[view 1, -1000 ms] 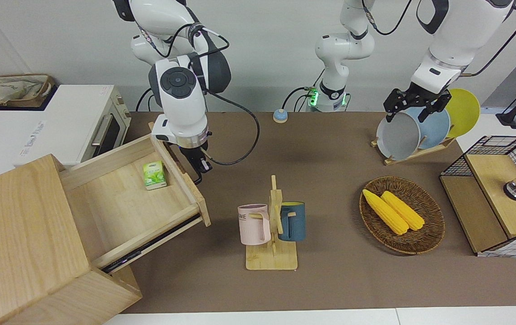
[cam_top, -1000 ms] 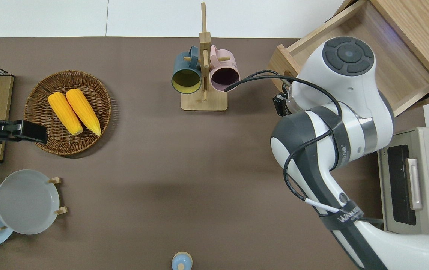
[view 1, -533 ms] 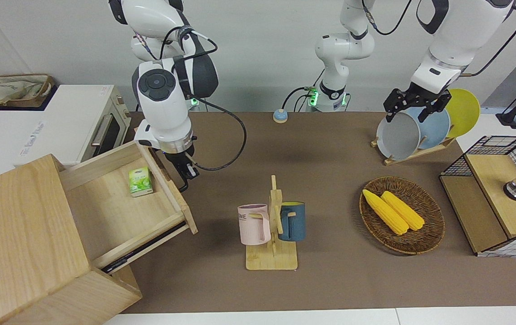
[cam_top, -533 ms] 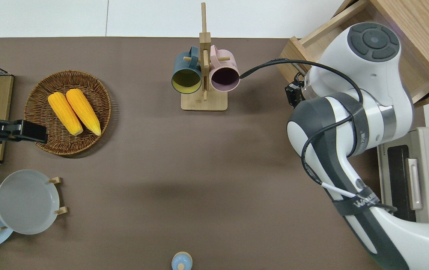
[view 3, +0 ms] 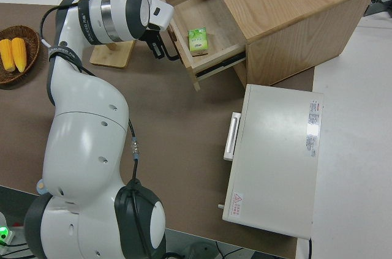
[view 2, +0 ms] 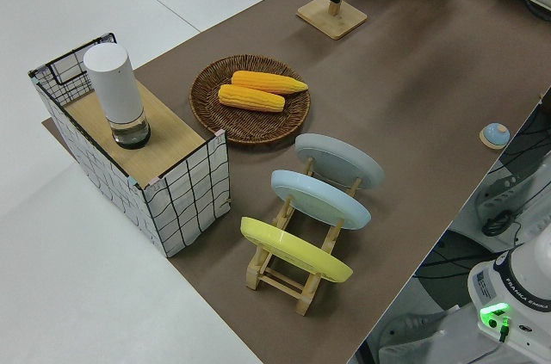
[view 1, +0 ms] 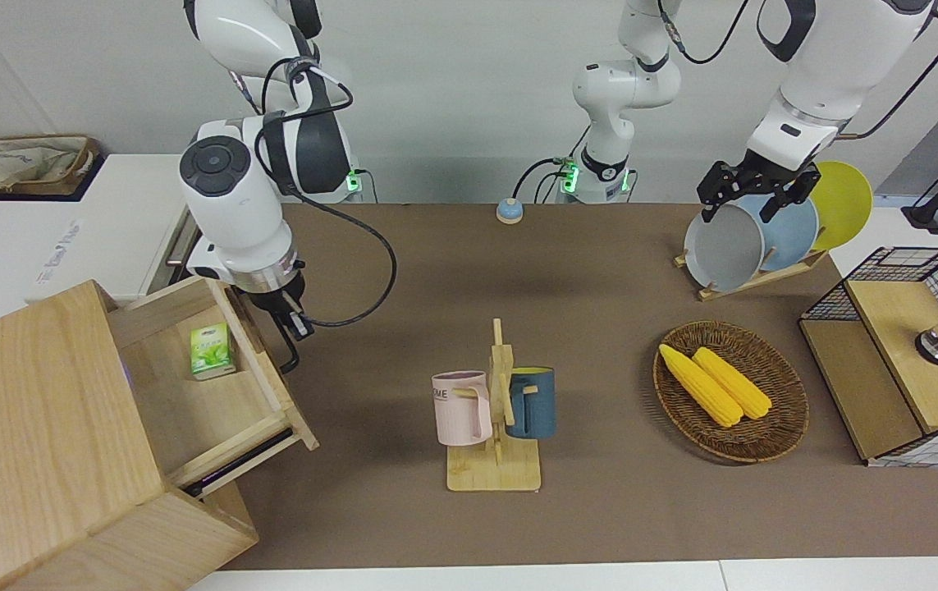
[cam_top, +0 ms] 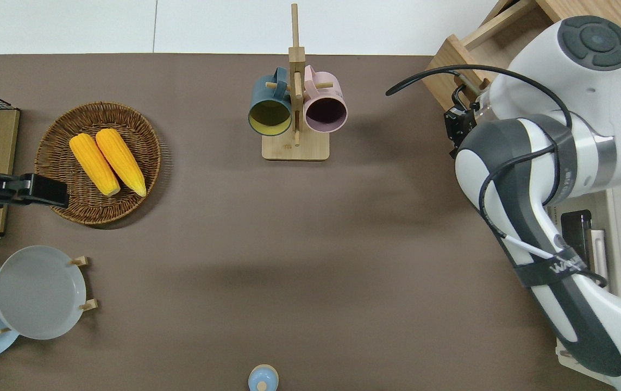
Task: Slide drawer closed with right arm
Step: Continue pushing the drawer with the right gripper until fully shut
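Pushing step in hand, by look of it. Right tool (view 1: 292, 328) at drawer front panel, at black loop handle (view 1: 286, 355); whether fingers grip handle or only press on it, cannot tell. Drawer (view 1: 222, 386) part open at right arm's end of worktop (view 1: 600, 509), green carton (view 1: 211, 350) inside. Cabinet (view 1: 34, 427) lies past drawer from tool; slide axis runs tool to cabinet, so push goes straight along it. Left arm parked.

Light-wood drawer (view 1: 226, 386) half open, black loop handle (view 1: 287, 345) on its front.
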Robot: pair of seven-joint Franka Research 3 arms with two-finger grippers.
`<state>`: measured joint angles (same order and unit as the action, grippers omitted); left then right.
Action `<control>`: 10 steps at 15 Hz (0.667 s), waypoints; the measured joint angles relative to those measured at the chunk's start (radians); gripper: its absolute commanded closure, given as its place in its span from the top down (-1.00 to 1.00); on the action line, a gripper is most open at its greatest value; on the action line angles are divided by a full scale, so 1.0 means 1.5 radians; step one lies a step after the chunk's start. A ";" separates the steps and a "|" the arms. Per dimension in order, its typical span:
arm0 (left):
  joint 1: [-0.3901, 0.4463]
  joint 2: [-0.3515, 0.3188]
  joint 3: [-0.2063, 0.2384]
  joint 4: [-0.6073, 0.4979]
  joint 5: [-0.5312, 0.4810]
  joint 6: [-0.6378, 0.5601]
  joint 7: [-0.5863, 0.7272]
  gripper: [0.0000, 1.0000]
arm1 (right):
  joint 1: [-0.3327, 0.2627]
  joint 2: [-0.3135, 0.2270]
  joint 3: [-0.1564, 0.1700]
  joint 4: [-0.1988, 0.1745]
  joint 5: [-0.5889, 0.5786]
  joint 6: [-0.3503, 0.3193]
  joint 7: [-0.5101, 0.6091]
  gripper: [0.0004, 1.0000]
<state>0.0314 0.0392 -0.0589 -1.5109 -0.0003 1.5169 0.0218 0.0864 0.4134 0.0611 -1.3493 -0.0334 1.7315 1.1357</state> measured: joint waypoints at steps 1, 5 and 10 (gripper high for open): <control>0.000 0.000 0.000 0.000 0.000 0.000 0.000 0.99 | -0.007 0.002 0.000 0.005 0.000 0.000 -0.001 -1.00; 0.000 0.000 0.000 0.000 0.000 0.000 0.000 0.99 | -0.035 0.011 0.000 0.022 0.000 0.004 -0.026 -1.00; 0.000 0.000 0.000 0.000 0.000 0.000 0.000 0.99 | -0.062 0.021 0.000 0.030 0.000 0.016 -0.062 -1.00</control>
<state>0.0315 0.0392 -0.0589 -1.5109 -0.0003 1.5169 0.0218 -0.0073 0.4451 0.0613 -1.3037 -0.0333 1.7559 1.0427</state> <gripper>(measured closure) 0.004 0.991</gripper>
